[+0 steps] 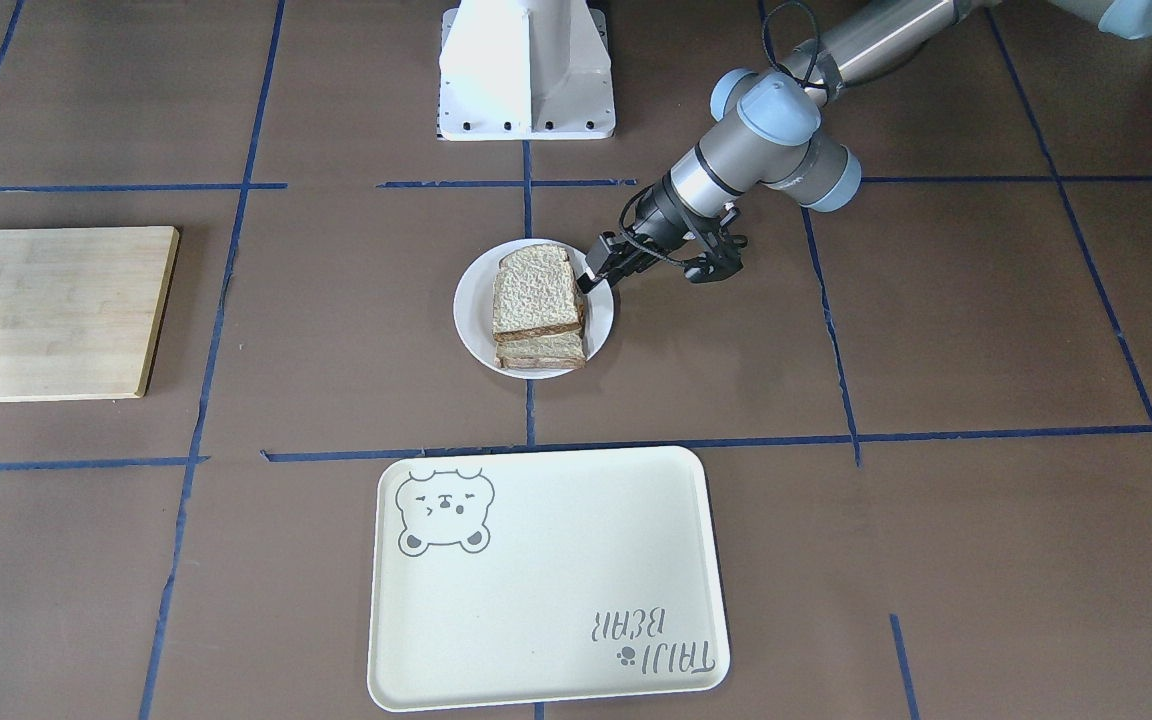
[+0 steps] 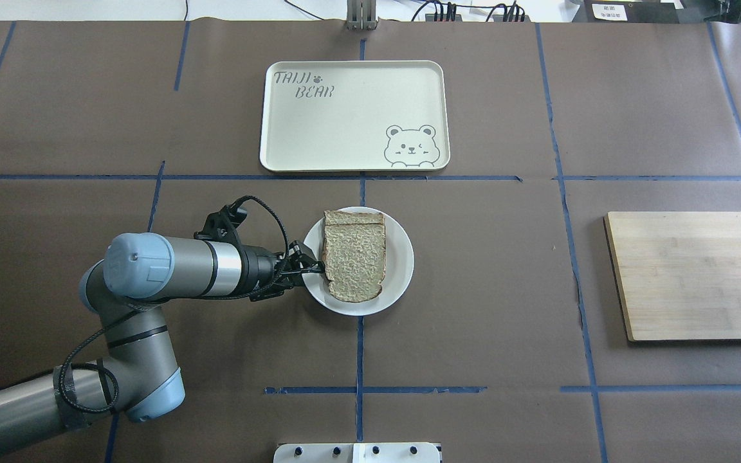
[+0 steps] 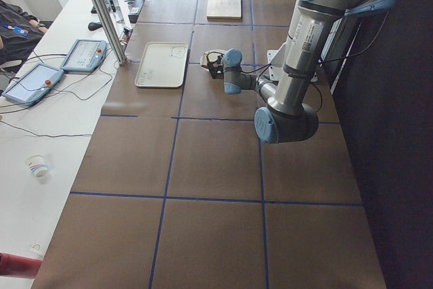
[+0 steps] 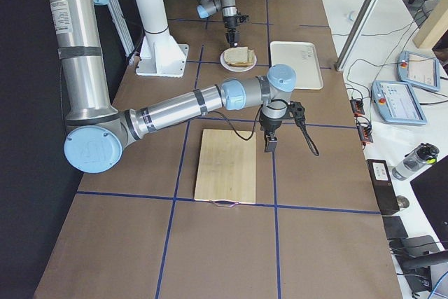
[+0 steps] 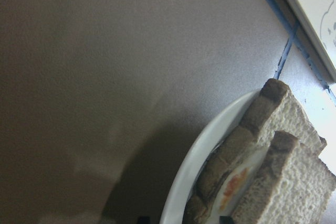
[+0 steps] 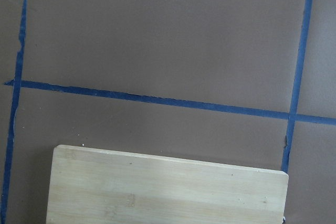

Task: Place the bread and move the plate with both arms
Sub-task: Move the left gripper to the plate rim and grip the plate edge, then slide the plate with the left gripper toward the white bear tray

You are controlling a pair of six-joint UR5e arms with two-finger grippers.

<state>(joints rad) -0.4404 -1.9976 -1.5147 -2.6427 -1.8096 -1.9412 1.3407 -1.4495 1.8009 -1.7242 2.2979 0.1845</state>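
Observation:
The bread, a pale slice with a dark crust, lies on top of a darker slice with fried egg on the small white plate. The stack also shows in the front view. My left gripper reaches in low from the plate's left side. In the left wrist view its two fingertips stand either side of the plate's rim with small gaps, so it is open around the rim. My right gripper hangs over the table beside the wooden board; I cannot tell whether it is open or shut.
A cream bear tray lies beyond the plate, across a blue tape line. A wooden cutting board lies at the right, also in the right wrist view. The white base block stands in front of the plate.

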